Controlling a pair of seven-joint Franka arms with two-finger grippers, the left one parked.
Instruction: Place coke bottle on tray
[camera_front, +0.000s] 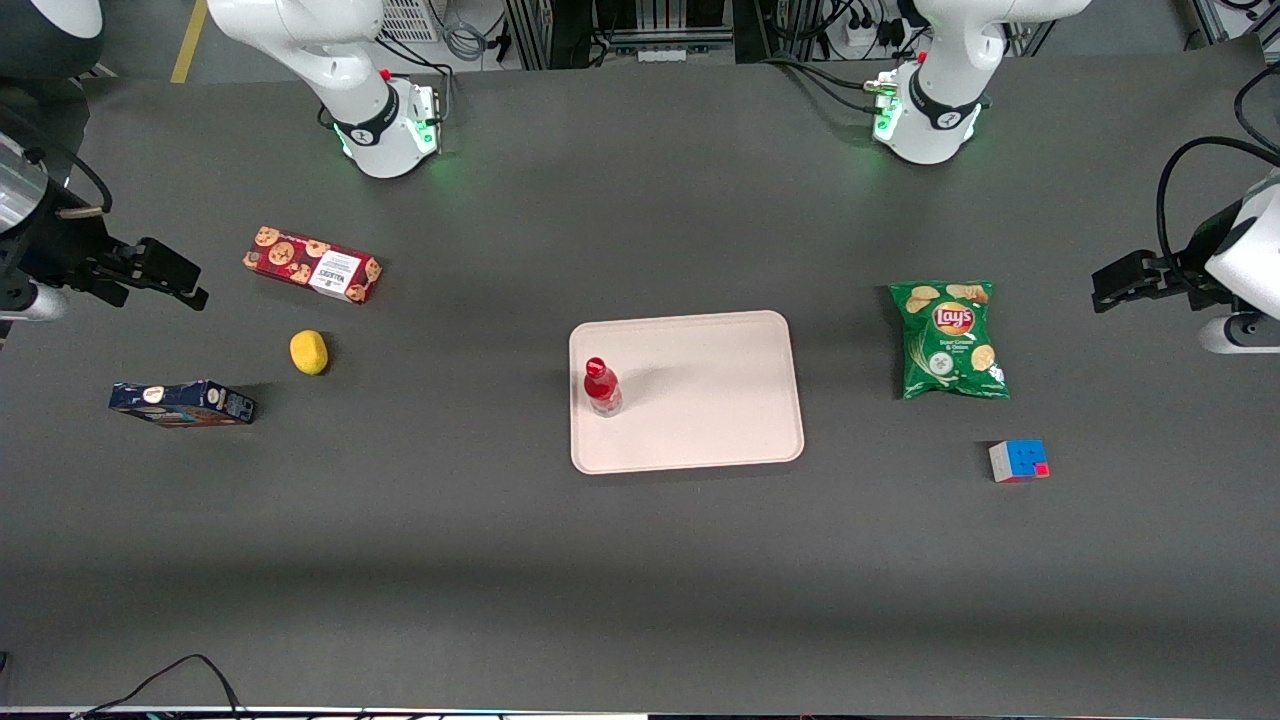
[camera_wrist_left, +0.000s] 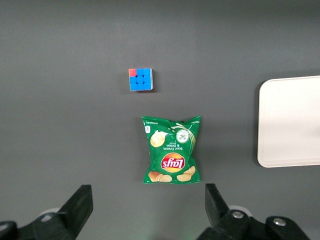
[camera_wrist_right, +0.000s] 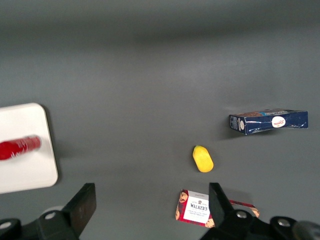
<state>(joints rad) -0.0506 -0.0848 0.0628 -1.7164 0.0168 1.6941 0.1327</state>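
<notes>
The coke bottle (camera_front: 602, 388) is seen upright on the tray (camera_front: 700, 440), so only parking is judged left for the wide, empty claw (camera_front: 190, 283).

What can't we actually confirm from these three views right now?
- Coke bottle label text: too small in the front view, motion-blurred in the right wrist view.
- Tray: cut off by the frame edge in both wrist views; whole only in the front view.
- Cookie box: partly hidden by a finger of the open gripper in the right wrist view.
- Blue box print: too small to read.
</notes>
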